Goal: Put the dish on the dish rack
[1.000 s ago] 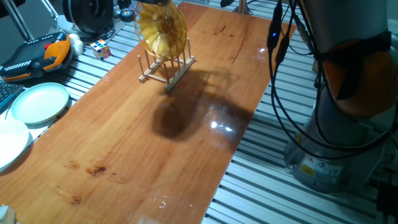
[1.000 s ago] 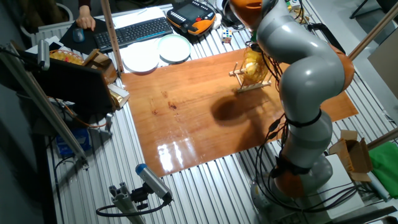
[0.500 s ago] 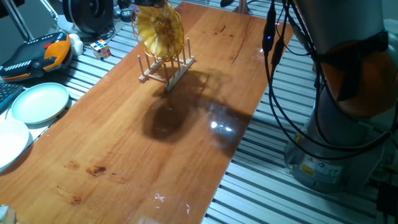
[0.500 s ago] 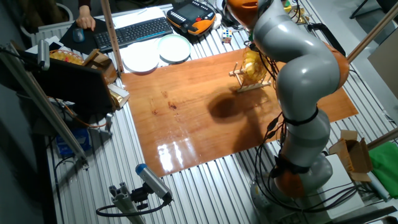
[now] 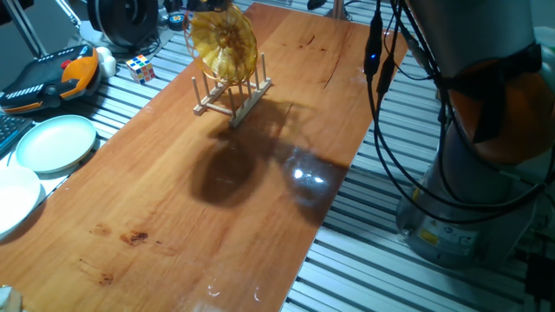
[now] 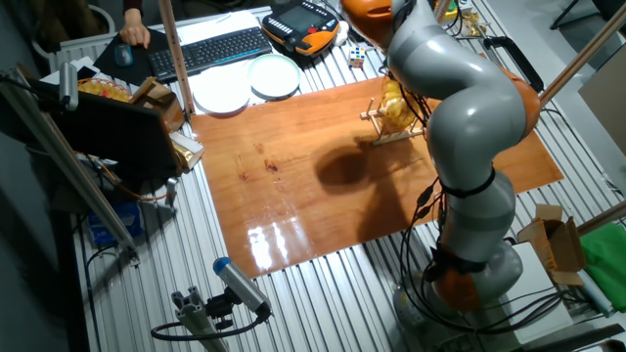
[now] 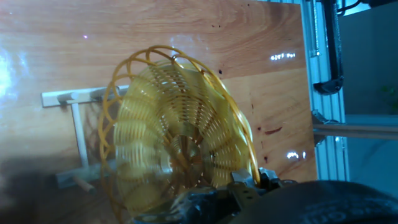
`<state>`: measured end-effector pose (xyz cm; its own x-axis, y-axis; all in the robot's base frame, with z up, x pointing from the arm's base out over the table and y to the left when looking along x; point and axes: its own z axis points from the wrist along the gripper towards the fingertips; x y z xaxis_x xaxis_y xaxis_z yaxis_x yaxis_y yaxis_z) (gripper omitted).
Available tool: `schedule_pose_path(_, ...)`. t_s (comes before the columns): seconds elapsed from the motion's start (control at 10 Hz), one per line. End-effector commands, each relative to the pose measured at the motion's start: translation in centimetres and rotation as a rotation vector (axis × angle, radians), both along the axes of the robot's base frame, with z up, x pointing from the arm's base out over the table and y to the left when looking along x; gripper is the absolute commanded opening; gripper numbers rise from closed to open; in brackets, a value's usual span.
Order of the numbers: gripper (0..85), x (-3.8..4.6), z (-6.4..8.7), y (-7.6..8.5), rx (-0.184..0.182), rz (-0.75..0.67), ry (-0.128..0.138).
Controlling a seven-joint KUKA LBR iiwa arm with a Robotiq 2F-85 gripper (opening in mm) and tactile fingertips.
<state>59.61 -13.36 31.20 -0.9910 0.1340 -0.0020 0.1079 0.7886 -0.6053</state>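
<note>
The fingers (image 7: pixel 245 186) show only as dark shapes at the bottom edge of the hand view, right against the rim of the dish (image 7: pixel 177 134); they clamp that rim.

The dish is a yellow woven lattice, round and shallow. It hangs on edge from the gripper above the rack (image 5: pixel 232 90), upright and leaning slightly, lower rim not yet down between the pegs and its top well above them. In one fixed view its (image 5: pixel 224 43) face is turned towards the open middle of the table (image 5: pixel 173 199), and it lines up across the two base rails. In the hand view the hollow side faces the camera, and the rack's (image 7: pixel 73 140) pale wooden rails show through and beside the lattice.

The rack stands near the far end of the table, rails flat on the wood. In the other fixed view the arm (image 6: pixel 450 88) bends over the rack (image 6: pixel 391 125) and hides much of the dish (image 6: pixel 395 106).

No writing can be read on the dish or the rack. Off the table, on the slatted bench, lie a colour cube (image 5: pixel 140 68), a pale green plate (image 5: pixel 55 143) and a white plate (image 5: pixel 16 198).
</note>
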Motion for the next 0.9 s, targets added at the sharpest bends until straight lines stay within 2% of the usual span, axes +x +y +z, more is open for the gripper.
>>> schedule_pose_path(0.0, 0.7, 0.06, -0.05, 0.12, -0.004, 0.001, 0.006)
schedule_pose_path(0.2, 0.7, 0.18, -0.18, 0.31, -0.006, 0.000, 0.010)
schedule_pose_path(0.8, 0.7, 0.44, -0.53, 0.88, -0.055, 0.023, 0.024)
